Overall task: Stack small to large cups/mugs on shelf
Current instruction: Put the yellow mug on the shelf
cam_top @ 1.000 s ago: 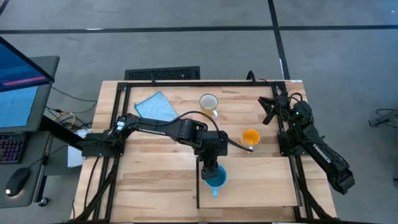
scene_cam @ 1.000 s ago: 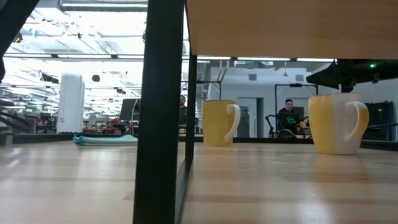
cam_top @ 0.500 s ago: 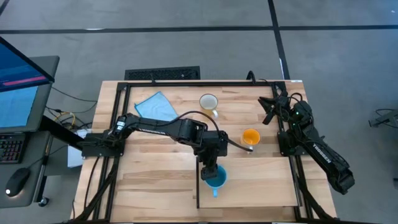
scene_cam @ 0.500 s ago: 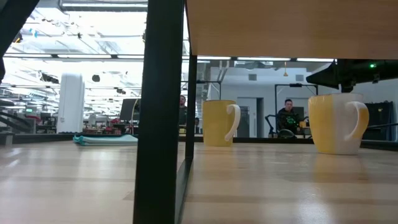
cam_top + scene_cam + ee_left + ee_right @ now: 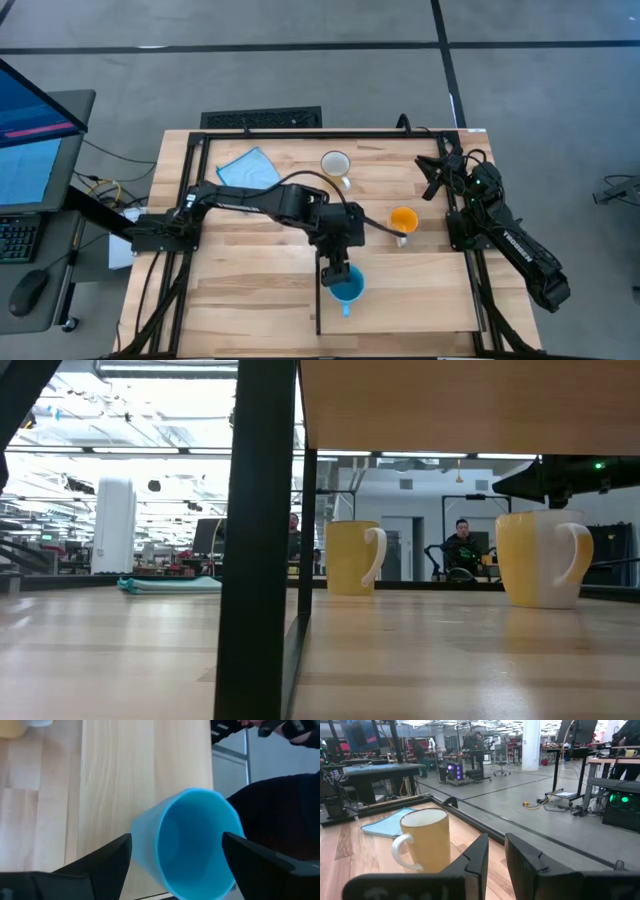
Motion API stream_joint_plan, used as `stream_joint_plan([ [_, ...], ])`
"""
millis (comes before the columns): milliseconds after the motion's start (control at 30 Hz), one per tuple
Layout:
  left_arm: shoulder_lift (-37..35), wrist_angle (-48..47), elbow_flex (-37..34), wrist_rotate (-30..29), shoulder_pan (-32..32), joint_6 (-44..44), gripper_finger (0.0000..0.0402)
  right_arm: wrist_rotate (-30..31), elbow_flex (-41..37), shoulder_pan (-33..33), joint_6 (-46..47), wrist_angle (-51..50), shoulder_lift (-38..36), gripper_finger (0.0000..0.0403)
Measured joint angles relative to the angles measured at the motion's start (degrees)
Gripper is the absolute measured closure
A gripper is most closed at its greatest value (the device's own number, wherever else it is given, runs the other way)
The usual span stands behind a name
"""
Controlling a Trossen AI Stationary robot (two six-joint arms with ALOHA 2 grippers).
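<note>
Blue mug (image 5: 346, 288) handle cut off; shelf (image 5: 420, 300) edge hidden.

Floor (image 5: 300, 70) around the table is plain grey concrete with dark seam lines crossing it. Off past the left arm's side there's a desk with a monitor (image 5: 35, 140) showing blue and pink, plus a keyboard (image 5: 12, 240) and a mouse (image 5: 27, 292). A black floor grille (image 5: 262, 119) sits just beyond the table's far edge. At table height the room looks like a big open workshop: bright ceiling strip lights (image 5: 130, 400), a white column (image 5: 531, 745), workbenches, an office chair (image 5: 501, 762), and people (image 5: 462, 550) seated way back.
</note>
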Motion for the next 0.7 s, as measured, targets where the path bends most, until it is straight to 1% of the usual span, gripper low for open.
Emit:
stream_joint_plan([
  [200,-2.0,-0.9,0.0,-0.4,0.0,0.8,0.01,0.0,0.0,0.0,0.0,0.0,0.0,0.0317],
  [267,-2.7,-1.4,0.0,-1.3,0.0,1.8,0.01,0.0,0.0,0.0,0.0,0.0,0.0,0.0317],
  [367,-5.0,-1.2,0.0,-4.8,0.1,3.5,0.01,0.0,0.0,0.0,0.0,0.0,0.0,0.0317],
  [433,-6.9,-1.2,0.0,-9.5,0.1,5.3,0.01,0.0,0.0,0.0,0.0,0.0,-0.1,0.0317],
  [567,-11.1,-1.2,0.1,-20.8,-0.6,9.0,0.01,0.0,0.0,0.0,0.0,0.0,-0.1,0.0317],
  [700,-15.9,-1.3,0.0,-30.7,-1.6,11.1,0.01,0.0,0.0,0.0,0.0,0.0,-0.1,0.0317],
])
